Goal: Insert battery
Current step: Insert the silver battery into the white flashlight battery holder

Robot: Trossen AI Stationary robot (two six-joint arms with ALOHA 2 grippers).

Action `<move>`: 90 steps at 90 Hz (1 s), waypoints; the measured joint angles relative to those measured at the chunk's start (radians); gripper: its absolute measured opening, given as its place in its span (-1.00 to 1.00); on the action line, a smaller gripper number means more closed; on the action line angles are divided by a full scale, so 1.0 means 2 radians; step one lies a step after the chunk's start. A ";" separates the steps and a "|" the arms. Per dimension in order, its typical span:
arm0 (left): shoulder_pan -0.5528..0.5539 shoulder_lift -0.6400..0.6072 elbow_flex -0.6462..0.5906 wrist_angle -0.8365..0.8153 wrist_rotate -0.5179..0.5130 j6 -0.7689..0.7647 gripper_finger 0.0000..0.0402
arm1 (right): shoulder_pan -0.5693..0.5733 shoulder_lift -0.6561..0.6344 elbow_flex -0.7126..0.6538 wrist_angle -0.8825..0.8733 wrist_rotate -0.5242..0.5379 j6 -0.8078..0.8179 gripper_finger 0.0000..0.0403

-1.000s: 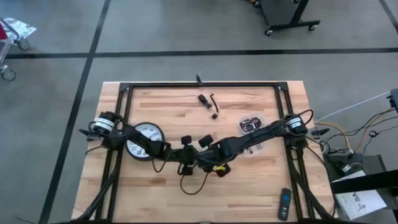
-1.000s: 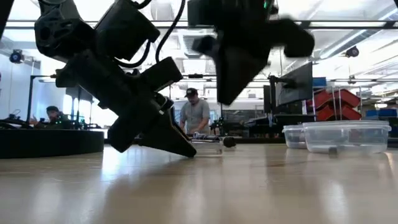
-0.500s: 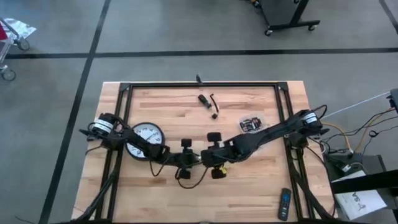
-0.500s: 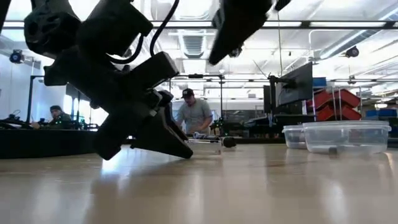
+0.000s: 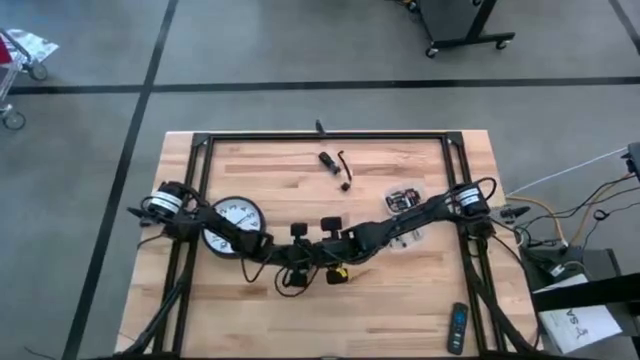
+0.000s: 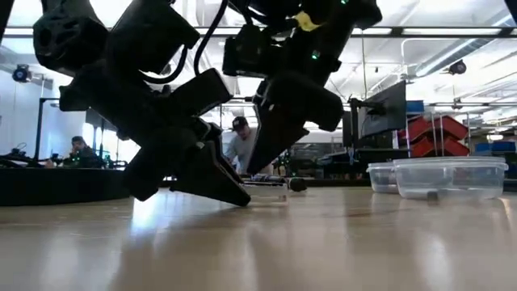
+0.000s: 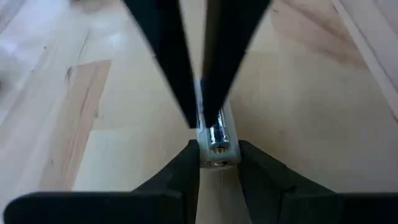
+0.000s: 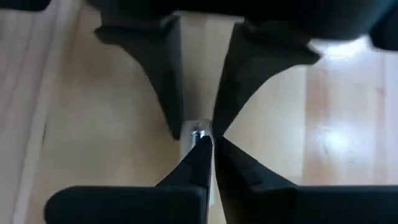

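We see the left tool (image 7: pixel 214 163) clamped on a small pale plastic battery holder (image 7: pixel 217 149) near the wooden bench (image 5: pixel 400 300) centre. From three o'clock, the right tool (image 8: pixel 208 146) pinches a silvery cylindrical battery (image 8: pixel 199 134), nearly shut. We judge insertion unfinished; seating remains.

Grey floor (image 5: pixel 300 45) crossed by dark tape lines (image 5: pixel 330 85). Wheeled black stand (image 5: pixel 460 25) beyond the wooden counter (image 5: pixel 400 300). Low view: ceiling strip lights (image 6: pixel 452 48), a monitor (image 6: pixel 386 105), red bins (image 6: pixel 452 129), two people at benches behind
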 joint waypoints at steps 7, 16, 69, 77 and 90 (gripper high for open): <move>0.000 0.000 -0.001 0.000 0.000 -0.002 -0.59 | 0.000 0.005 0.000 0.004 0.000 0.001 -0.99; -0.001 0.000 -0.001 0.000 -0.002 -0.004 -0.59 | 0.000 0.011 0.000 0.012 0.002 -0.002 -0.99; 0.000 0.000 -0.002 0.000 -0.002 -0.010 -0.59 | -0.002 0.005 -0.003 0.018 -0.006 -0.011 -0.99; 0.000 0.000 -0.005 0.007 0.004 -0.008 -0.59 | -0.001 -0.016 -0.011 0.022 -0.003 -0.010 -1.00; 0.000 0.000 -0.011 0.016 0.003 -0.014 -0.59 | -0.003 -0.069 -0.061 0.066 0.000 -0.002 -1.00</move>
